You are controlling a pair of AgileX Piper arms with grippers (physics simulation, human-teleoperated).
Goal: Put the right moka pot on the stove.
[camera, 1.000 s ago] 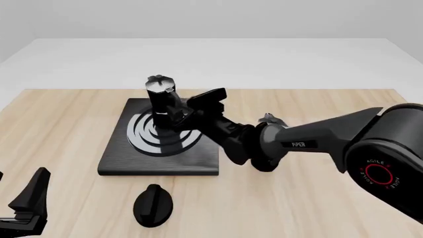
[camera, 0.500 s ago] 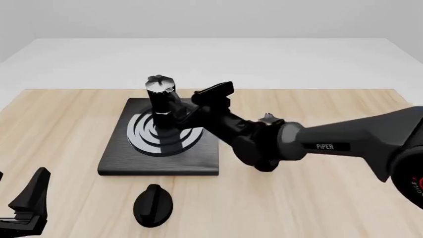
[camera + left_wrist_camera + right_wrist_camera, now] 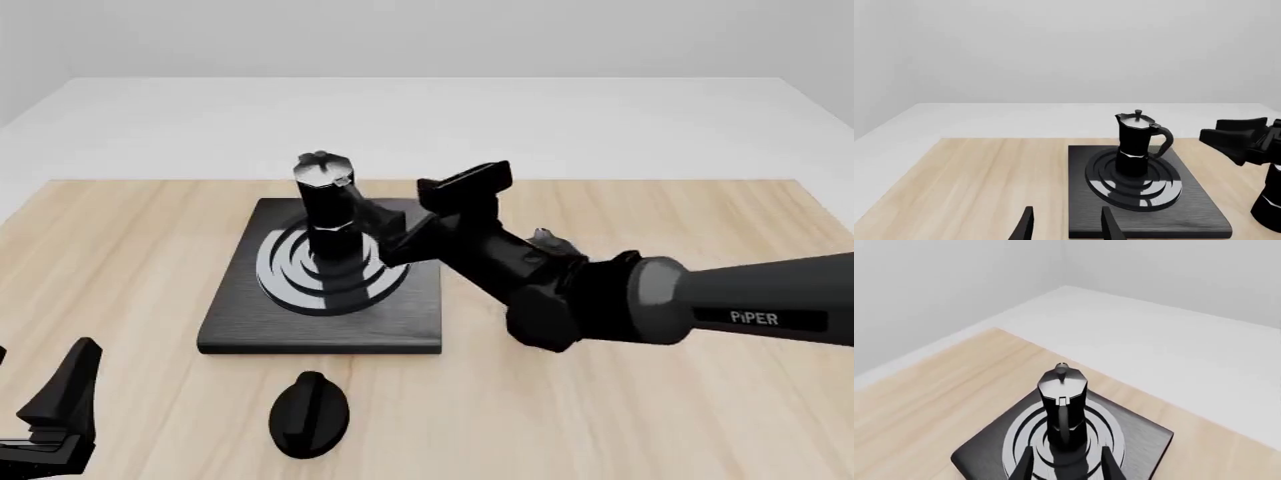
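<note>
The left moka pot (image 3: 324, 200), black with a silvery lid, stands upright on the rings of the stove (image 3: 240, 320). It also shows in the left wrist view (image 3: 1136, 145) and the right wrist view (image 3: 1062, 402). My right gripper (image 3: 387, 234) is open just to the right of the pot, its fingers (image 3: 1025, 466) apart and short of the handle, holding nothing. Behind my right arm, only the silvery top of the other moka pot (image 3: 545, 240) peeks out. My left gripper (image 3: 51, 418) rests open and empty at the table's near left corner.
A small black oval knob (image 3: 310, 412) lies on the wooden table in front of the stove. My right arm stretches across the table's right half, from the right edge to the stove's right side. The table ends in a white floor beyond.
My right gripper has drawn back to the right, away from the pot's handle, and stands free of it. The pot stays upright on the stove. The left arm has not moved.
</note>
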